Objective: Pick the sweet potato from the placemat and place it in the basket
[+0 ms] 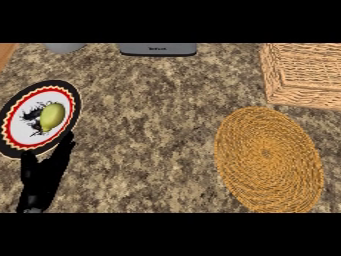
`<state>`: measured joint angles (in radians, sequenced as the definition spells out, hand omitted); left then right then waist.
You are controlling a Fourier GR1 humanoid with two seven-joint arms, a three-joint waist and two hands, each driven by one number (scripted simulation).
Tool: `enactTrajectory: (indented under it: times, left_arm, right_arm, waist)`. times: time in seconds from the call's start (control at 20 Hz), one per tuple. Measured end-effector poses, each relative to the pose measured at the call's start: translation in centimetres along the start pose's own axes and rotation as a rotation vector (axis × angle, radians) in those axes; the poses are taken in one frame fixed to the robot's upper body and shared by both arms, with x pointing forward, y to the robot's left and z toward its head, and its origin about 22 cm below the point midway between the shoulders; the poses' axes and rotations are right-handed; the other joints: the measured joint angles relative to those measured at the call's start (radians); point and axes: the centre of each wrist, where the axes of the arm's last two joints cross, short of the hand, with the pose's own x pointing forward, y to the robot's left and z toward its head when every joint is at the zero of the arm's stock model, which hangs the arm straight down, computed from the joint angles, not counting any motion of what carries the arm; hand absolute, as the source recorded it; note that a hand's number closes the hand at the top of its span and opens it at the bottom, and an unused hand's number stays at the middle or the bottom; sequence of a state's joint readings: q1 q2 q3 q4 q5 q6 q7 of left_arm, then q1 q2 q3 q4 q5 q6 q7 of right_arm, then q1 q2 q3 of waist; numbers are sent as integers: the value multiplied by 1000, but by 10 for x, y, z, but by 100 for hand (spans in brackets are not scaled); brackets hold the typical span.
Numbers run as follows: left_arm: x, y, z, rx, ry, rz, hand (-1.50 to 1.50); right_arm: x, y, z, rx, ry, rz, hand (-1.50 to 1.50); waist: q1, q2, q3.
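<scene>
Lying bare, round woven placemat (269, 159) near wicker basket (313, 75).

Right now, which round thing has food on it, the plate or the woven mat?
The plate, at left by the left hand, holds a yellow-green fruit. The mat is bare.
</scene>
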<state>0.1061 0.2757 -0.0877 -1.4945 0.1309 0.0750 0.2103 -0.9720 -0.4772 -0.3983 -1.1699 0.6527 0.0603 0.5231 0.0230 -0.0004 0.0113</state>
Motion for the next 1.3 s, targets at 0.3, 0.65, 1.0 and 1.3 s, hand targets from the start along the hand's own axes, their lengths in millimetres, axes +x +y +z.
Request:
enactTrajectory:
  times: [0.3,0.65,1.0,1.3]
  left_arm:
    - [2,1,-3,-10,9,1,0]
    - [2,4,-3,-13,17,3,0]
    - [4,1,-2,-9,16,-5,0]
    - [4,-5,-5,-14,16,-6,0]
  right_arm:
    - [-45,12,-18,9,65,-139,150]
    - [-85,22,-29,14,82,-189,150]
    - [-121,13,-34,-44,141,24,-150]
    - [-134,-4,-41,-45,102,110,-150]
  waist:
    - [1,2,2]
    - [2,1,2]
    - [3,3,1]
    - [4,2,2]
